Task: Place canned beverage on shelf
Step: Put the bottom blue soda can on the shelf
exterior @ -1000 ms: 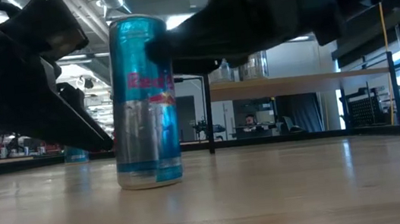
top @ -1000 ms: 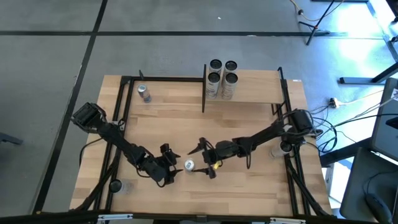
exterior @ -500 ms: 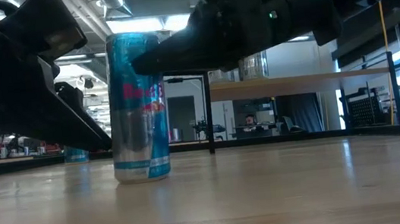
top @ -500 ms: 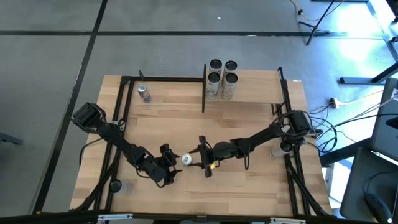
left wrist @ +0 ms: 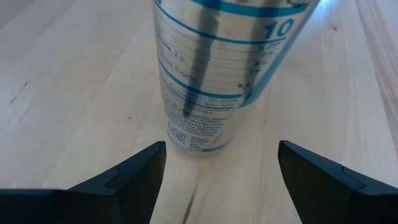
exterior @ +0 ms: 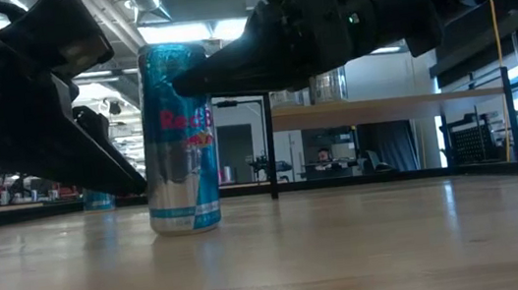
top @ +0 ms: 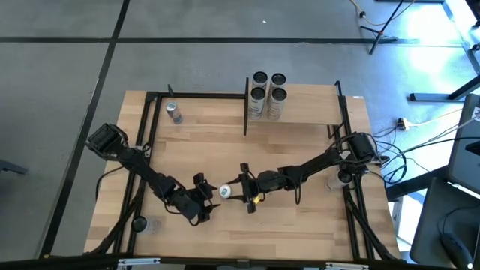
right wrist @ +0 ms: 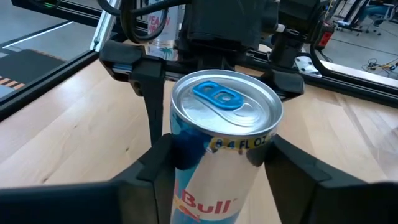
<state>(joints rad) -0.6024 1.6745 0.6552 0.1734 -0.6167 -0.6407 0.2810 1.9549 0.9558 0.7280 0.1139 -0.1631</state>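
Note:
A blue and silver canned beverage point(top: 225, 192) stands upright on its base on the tabletop, near the middle front; it also shows in the low view point(exterior: 177, 140). My right gripper point(top: 238, 192) reaches it from the table's right, shut on its upper part point(right wrist: 214, 162). My left gripper point(top: 208, 196) is open just left of the can, its fingers apart before the can's lower body point(left wrist: 211, 81) without touching it. The shelf point(top: 307, 105), a raised wood board on black posts, stands at the far right. My right gripper pinches the can's upper wall, just under the rim point(right wrist: 177, 152), between its two fingers point(right wrist: 155, 168), one on each side. The fingers come about level from the table's right. The can stands upright with its base on the table point(exterior: 185, 223).
Several silver cans point(top: 268, 94) stand on the shelf's left end. Another can point(top: 174, 112) stands at the table's far left. Black frame rails point(top: 142, 135) run along the table's sides. Small clear objects sit near the front left point(top: 146, 223) and by the right arm's base point(top: 334, 180).
My right gripper has gone toward the table's left, and its fingers have come around the can's top. The can has slid a little leftward and still stands upright.

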